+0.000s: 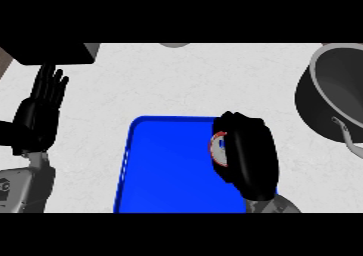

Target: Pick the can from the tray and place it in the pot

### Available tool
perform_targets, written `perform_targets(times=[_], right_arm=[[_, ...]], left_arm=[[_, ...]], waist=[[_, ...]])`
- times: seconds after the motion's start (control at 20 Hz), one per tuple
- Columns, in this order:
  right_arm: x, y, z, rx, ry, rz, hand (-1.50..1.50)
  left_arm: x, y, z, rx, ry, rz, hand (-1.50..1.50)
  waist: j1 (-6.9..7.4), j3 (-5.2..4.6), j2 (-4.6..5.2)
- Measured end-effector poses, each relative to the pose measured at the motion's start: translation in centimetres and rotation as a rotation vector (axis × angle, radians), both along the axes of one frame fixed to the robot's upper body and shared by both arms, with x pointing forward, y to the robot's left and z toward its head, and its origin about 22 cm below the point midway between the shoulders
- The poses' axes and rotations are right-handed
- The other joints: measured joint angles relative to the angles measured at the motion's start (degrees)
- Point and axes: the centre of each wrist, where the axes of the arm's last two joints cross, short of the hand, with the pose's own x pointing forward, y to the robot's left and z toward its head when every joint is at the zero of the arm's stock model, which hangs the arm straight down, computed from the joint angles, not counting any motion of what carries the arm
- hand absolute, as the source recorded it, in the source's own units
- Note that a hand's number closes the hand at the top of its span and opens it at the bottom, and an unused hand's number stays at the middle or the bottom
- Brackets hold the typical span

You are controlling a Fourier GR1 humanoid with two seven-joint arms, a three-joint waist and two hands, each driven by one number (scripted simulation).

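Observation:
A blue tray [165, 170] lies on the white counter in the lower middle of the head view. My right hand [247, 152] is over the tray's right side, its fingers curled round the can [218, 147], of which only a red-rimmed white and blue sliver shows at the hand's left. The dark grey pot [339, 95] stands at the right edge, above and to the right of the tray, with its metal handle [350, 139] pointing down. My left hand [40, 107] rests open at the left, fingers up, away from the tray.
A black object [55, 52] sits at the top left corner beside a strip of brown surface. A small grey shape [174, 44] shows at the counter's top edge. White counter lies between the tray and the pot.

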Motion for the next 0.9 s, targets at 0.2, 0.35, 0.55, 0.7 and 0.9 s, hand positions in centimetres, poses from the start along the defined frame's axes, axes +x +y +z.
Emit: perform_targets(times=[0.2, 0.35, 0.55, 0.7, 0.9], right_arm=[[-0.3, -2.8, 2.8, 0.037, -0.109, -0.157, 1.50], [-1.1, -5.6, 4.1, 0.063, -0.152, -0.240, 1.50], [-0.6, -10.3, 5.7, 0.059, -0.146, -0.326, 1.50], [0.1, -14.0, 6.1, 0.052, -0.117, -0.366, 1.50], [1.0, -19.1, 5.6, 0.047, -0.095, -0.408, 1.50]], left_arm=[[-0.2, -0.3, 0.0, -0.004, -0.003, -0.012, 0.00], [0.2, -0.4, 0.5, -0.005, -0.009, -0.007, 0.00], [0.4, -0.4, 0.9, -0.002, -0.016, -0.012, 0.00], [0.7, -0.8, 1.4, -0.002, -0.014, -0.017, 0.00], [0.1, -0.9, 1.5, -0.002, -0.016, -0.025, 0.00]], waist=[[0.50, 0.02, 0.21], [0.68, 0.03, 0.35], [1.00, 0.04, 0.48], [1.15, 0.06, 0.54], [1.36, 0.08, 0.59]])
